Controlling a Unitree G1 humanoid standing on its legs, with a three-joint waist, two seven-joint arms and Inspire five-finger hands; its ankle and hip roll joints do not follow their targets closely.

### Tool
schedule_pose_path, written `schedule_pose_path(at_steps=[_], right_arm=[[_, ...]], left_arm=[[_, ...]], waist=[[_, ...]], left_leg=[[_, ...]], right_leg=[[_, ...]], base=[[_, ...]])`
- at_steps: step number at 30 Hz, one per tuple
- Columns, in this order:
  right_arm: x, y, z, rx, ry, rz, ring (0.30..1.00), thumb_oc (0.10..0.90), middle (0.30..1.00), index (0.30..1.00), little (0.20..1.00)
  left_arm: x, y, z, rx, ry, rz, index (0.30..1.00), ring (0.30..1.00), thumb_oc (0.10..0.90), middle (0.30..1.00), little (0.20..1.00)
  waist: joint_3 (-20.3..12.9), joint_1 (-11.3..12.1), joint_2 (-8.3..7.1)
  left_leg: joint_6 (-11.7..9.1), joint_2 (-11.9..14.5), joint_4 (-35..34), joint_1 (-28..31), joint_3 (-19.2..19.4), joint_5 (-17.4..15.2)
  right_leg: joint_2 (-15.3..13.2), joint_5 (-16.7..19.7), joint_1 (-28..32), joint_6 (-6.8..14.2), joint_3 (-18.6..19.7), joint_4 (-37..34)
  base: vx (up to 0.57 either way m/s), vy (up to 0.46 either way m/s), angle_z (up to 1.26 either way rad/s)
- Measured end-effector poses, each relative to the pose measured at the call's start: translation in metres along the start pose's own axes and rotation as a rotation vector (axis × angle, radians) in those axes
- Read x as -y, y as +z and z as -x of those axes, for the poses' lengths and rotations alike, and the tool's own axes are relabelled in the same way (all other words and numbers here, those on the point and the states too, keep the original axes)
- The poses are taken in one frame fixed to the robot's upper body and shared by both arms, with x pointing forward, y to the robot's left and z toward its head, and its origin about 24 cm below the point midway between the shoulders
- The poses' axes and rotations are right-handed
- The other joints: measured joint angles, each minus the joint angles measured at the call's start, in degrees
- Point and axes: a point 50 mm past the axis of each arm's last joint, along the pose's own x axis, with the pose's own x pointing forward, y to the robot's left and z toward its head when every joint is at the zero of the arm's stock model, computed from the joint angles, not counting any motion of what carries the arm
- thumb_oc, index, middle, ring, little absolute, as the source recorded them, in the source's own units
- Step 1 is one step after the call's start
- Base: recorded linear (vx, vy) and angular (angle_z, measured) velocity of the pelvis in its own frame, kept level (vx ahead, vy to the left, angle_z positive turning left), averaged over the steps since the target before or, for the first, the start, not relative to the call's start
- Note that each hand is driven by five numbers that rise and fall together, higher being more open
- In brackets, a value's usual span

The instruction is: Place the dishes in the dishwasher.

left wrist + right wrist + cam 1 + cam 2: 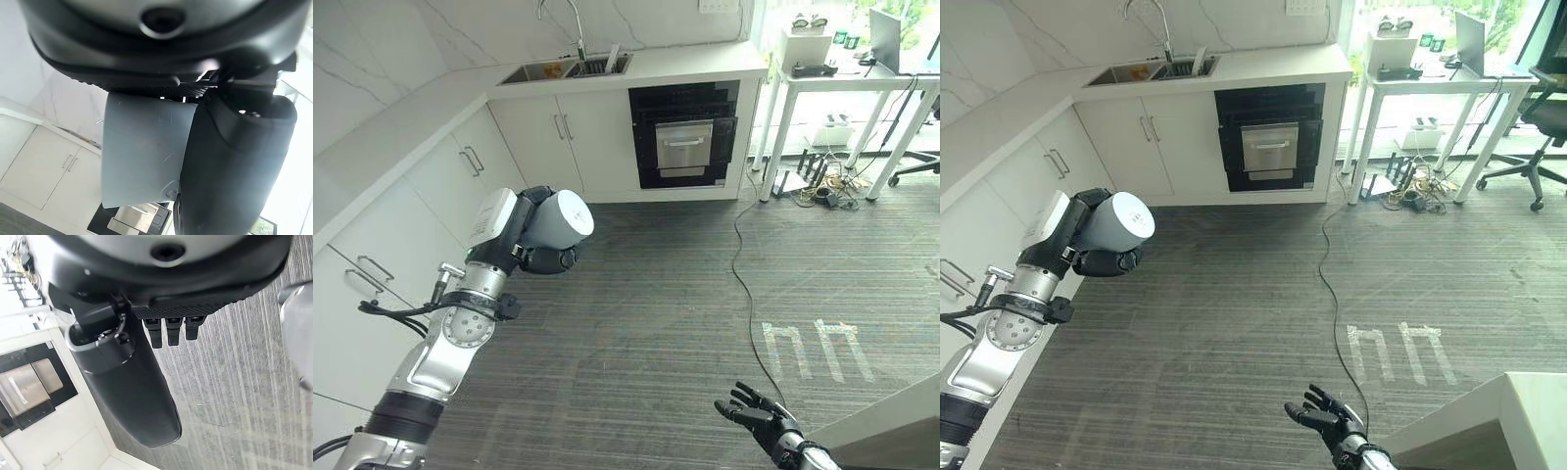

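Well short of the dishwasher [683,134]: cup [558,220] gripped in left hand [530,250]
Right hand [759,419]: fingers spread, empty
Remaining: carrying, loading, judging from the distance

A sink [566,69] with a tall faucet [574,22] sits in the white countertop [695,65]. White cabinets [563,137] stand beneath. A white desk [862,80] stands by the window.

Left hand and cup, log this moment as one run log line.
left hand: shut on grey cup, raised | right hand: open, low, holding nothing | dishwasher: across floor, door closed
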Motion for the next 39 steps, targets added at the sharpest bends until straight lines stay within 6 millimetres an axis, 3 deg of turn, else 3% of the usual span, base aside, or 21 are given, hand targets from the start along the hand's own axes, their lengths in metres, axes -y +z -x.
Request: schedule_pose_path(at_steps=[2, 6, 8, 10, 12, 15, 17, 19, 21, 22, 24, 26, 28, 29, 31, 32, 34, 35, 37, 38, 39], right_arm=[[0.018, -0.004, 0.005, -0.032, -0.078, 0.006, 0.9, 0.8, 0.9, 0.9, 0.9], [0.022, -0.013, 0.01, -0.042, -0.116, -0.019, 0.9, 0.8, 0.9, 0.9, 0.9], [0.013, -0.014, 0.009, -0.019, -0.095, -0.046, 0.9, 0.8, 0.9, 0.9, 0.9], [-0.011, -0.006, 0.002, 0.024, -0.024, -0.041, 0.9, 0.8, 0.9, 0.9, 0.9], [-0.043, -0.003, -0.005, 0.059, 0.081, -0.049, 0.9, 0.8, 0.9, 0.9, 0.9], [-0.042, 0.011, -0.005, 0.107, 0.107, -0.045, 0.9, 0.8, 0.9, 0.9, 0.9], [-0.022, 0.009, -0.006, 0.102, 0.027, -0.091, 0.9, 0.8, 0.9, 0.9, 0.9], [-0.005, -0.001, 0.0, 0.057, -0.032, -0.089, 0.9, 0.8, 0.9, 0.9, 0.9], [0.001, -0.012, 0.005, 0.008, -0.049, -0.072, 0.9, 0.8, 0.9, 0.9, 0.9], [0.001, -0.009, 0.004, 0.004, -0.04, -0.046, 0.9, 0.8, 0.9, 0.9, 0.9], [-0.011, 0.012, -0.005, 0.052, 0.019, -0.01, 0.9, 0.8, 0.9, 0.9, 0.9], [-0.018, 0.026, -0.009, 0.092, 0.053, 0.012, 0.9, 0.8, 0.9, 0.9, 0.9], [-0.025, 0.04, -0.015, 0.129, 0.076, 0.022, 0.9, 0.8, 0.9, 0.9, 0.9], [-0.024, 0.043, -0.015, 0.144, 0.073, 0.012, 0.9, 0.8, 0.9, 0.9, 0.9], [-0.015, 0.034, -0.012, 0.118, 0.043, 0.003, 0.9, 0.8, 0.9, 0.9, 0.9], [-0.013, 0.028, -0.011, 0.104, 0.036, -0.002, 0.9, 0.8, 0.9, 0.9, 0.9], [-0.003, 0.021, -0.007, 0.069, 0.001, -0.001, 0.9, 0.8, 0.9, 0.9, 0.9], [0.001, 0.022, -0.007, 0.065, -0.008, 0.008, 0.9, 0.8, 0.9, 0.9, 0.9], [0.003, 0.023, -0.006, 0.051, -0.016, 0.013, 0.9, 0.8, 0.9, 0.9, 0.9], [0.001, 0.02, -0.006, 0.043, -0.007, 0.012, 0.9, 0.8, 0.9, 0.9, 0.9], [0.0, 0.011, -0.004, 0.018, 0.008, 0.023, 0.9, 0.8, 0.9, 0.9, 0.9]], left_arm=[[0.011, 0.004, 0.001, 0.017, -0.032, 0.032, 0.3, 0.3, 0.4, 0.3, 0.3], [0.012, 0.003, -0.001, 0.015, -0.039, 0.031, 0.3, 0.3, 0.4, 0.3, 0.3], [0.012, 0.007, -0.006, 0.04, -0.046, 0.016, 0.3, 0.3, 0.4, 0.3, 0.3], [0.007, 0.001, -0.008, 0.018, -0.063, -0.028, 0.3, 0.3, 0.4, 0.3, 0.3], [0.002, -0.014, -0.004, -0.037, -0.06, -0.051, 0.3, 0.3, 0.4, 0.3, 0.3], [0.001, -0.018, 0.006, -0.056, -0.037, -0.04, 0.3, 0.3, 0.4, 0.3, 0.3], [0.003, -0.019, 0.007, -0.068, -0.045, -0.049, 0.3, 0.3, 0.4, 0.3, 0.3], [0.012, -0.027, 0.024, -0.106, -0.093, -0.046, 0.3, 0.3, 0.4, 0.3, 0.3], [0.021, -0.03, 0.039, -0.136, -0.127, -0.039, 0.3, 0.3, 0.4, 0.3, 0.3], [0.03, -0.031, 0.041, -0.164, -0.127, -0.022, 0.3, 0.3, 0.4, 0.3, 0.3], [0.035, -0.034, 0.048, -0.191, -0.143, -0.021, 0.3, 0.3, 0.4, 0.3, 0.3], [0.031, -0.031, 0.045, -0.175, -0.128, -0.024, 0.3, 0.3, 0.4, 0.3, 0.3], [0.026, -0.025, 0.038, -0.139, -0.106, -0.026, 0.3, 0.3, 0.4, 0.3, 0.3], [0.019, -0.018, 0.028, -0.09, -0.088, -0.036, 0.3, 0.3, 0.4, 0.3, 0.3], [0.014, -0.019, 0.027, -0.091, -0.091, -0.06, 0.3, 0.3, 0.4, 0.3, 0.3], [0.015, -0.02, 0.028, -0.092, -0.092, -0.058, 0.3, 0.3, 0.4, 0.3, 0.3], [0.017, -0.018, 0.029, -0.085, -0.088, -0.043, 0.3, 0.3, 0.4, 0.3, 0.3], [0.019, -0.016, 0.028, -0.08, -0.083, -0.029, 0.3, 0.3, 0.4, 0.3, 0.3], [0.031, -0.018, 0.032, -0.108, -0.083, 0.019, 0.3, 0.3, 0.4, 0.3, 0.3], [0.038, -0.021, 0.039, -0.145, -0.092, 0.04, 0.3, 0.3, 0.4, 0.3, 0.3], [0.046, -0.027, 0.048, -0.184, -0.126, 0.044, 0.3, 0.3, 0.4, 0.3, 0.3]], waist=[[3.05, 1.28, 1.94], [2.3, 0.92, 3.05], [2.19, 0.29, 0.73], [2.41, -0.95, 0.66], [3.72, -1.94, 2.14], [5.31, -2.13, 0.64], [6.86, -3.82, -2.49], [6.58, -3.55, -0.75], [5.07, -1.76, 0.09], [5.05, -0.97, 0.7], [4.56, -0.49, 0.27], [4.14, 0.09, -0.88], [4.15, 0.11, -2.25], [4.36, -0.22, -3.82], [4.37, 0.33, -4.2], [4.44, 0.54, -3.9], [3.94, 0.72, -1.36], [3.86, 0.64, 0.87], [3.71, 2.66, 3.81], [3.68, 3.27, 3.82], [3.56, 3.64, 3.02]], left_leg=[[0.6, 1.02, 4.28, -10.04, -3.14, -0.91], [3.8, 0.3, 4.43, -11.51, -1.69, 2.13], [3.94, -2.66, 3.28, -10.38, -0.4, 2.63], [5.66, -3.33, 3.15, -8.04, 0.22, 0.83], [7.31, -3.02, -1.49, 0.75, 0.9, -1.1], [5.99, -5.67, -2.33, 2.06, 1.95, -5.44], [7.06, -8.85, 7.26, -1.06, 2.83, -12.26], [6.5, -7.38, 8.99, 2.17, 2.35, -16.23], [4.42, -5.77, 5.31, 7.93, 1.76, -16.76], [1.06, -4.31, 5.41, 10.82, 0.29, -15.18], [-2.03, -2.87, 9.2, 13.54, -0.32, -5.47], [-1.26, -2.38, 19.91, 10.48, -0.46, 0.37], [-0.69, -1.34, 30.45, 2.81, -0.52, -1.08], [3.26, -0.06, 39.94, -7.34, 0.29, -1.87], [4.48, -1.1, 35.47, -15.97, 0.89, -1.67], [4.48, -1.67, 29.93, -16.19, 1.46, -1.71], [4.92, -3.18, 1.09, -12.46, 2.3, 0.07], [4.27, -3.97, -3.52, -14.69, -0.39, 0.85], [3.8, -3.73, -1.65, -21.61, -9.54, 1.95], [4.24, -3.58, 0.0, -22.74, -10.84, 2.91], [7.36, -2.71, 2.35, -21.61, -6.66, 2.61]], right_leg=[[1.41, 0.34, 2.79, -0.69, -0.61, -2.32], [-0.05, -2.29, 5.26, 1.95, -0.23, -2.01], [-2.46, -2.04, 6.22, 4.49, 0.43, -3.21], [-3.93, 2.8, 8.24, 5.97, -2.83, -3.79], [-6.01, 7.37, 1.13, 6.87, -6.8, 13.59], [0.95, 5.63, -9.14, 5.54, -4.71, 2.31], [-3.46, 9.6, -22.36, 5.5, -2.31, -1.92], [-3.97, 11.5, -23.67, 3.55, -4.14, -2.39], [-1.81, 12.6, -16.32, 1.41, -5.95, -2.39], [0.06, 16.93, -13.2, -3.95, -5.2, -2.99], [2.41, 12.06, -6.67, -6.08, -4.89, -3.43], [3.74, 9.54, -2.55, -6.69, -2.56, -4.78], [4.66, 8.46, 1.73, -8.19, -1.9, -7.04], [5.16, 7.36, 6.32, -7.68, -1.9, -10.27], [5.58, 6.53, 12.79, -6.1, -1.91, -14.62], [5.75, 5.57, 14.04, -4.61, -1.83, -16.02], [6.83, 4.25, 16.87, -3.27, -2.11, -17.89], [7.94, 3.78, 17.5, -2.67, -1.64, -17.3], [9.54, 2.49, 17.77, -0.72, 1.34, -17.26], [8.97, 1.8, 18.78, 0.37, 1.98, -17.31], [7.35, 0.42, 21.97, 2.48, 1.94, -17.39]], base=[[0.42, 0.514, 0.12], [0.28, 0.363, -0.18], [0.29, 0.279, -0.01], [0.23, 0.249, -0.2], [0.32, -0.007, -0.47], [0.55, -0.229, -0.2], [0.46, -0.211, 0.15], [0.5, -0.244, 0.06], [0.58, -0.24, 0.07], [0.58, -0.248, 0.03], [0.55, -0.3, -0.36], [0.32, -0.191, -0.56], [0.32, -0.095, -0.25], [0.35, 0.079, -0.04], [0.41, 0.213, -0.17], [0.37, 0.29, -0.35], [0.38, 0.303, -0.34], [0.37, 0.266, -0.28], [0.37, 0.26, -0.7], [0.32, 0.25, -1.01], [0.38, 0.288, -0.75]])
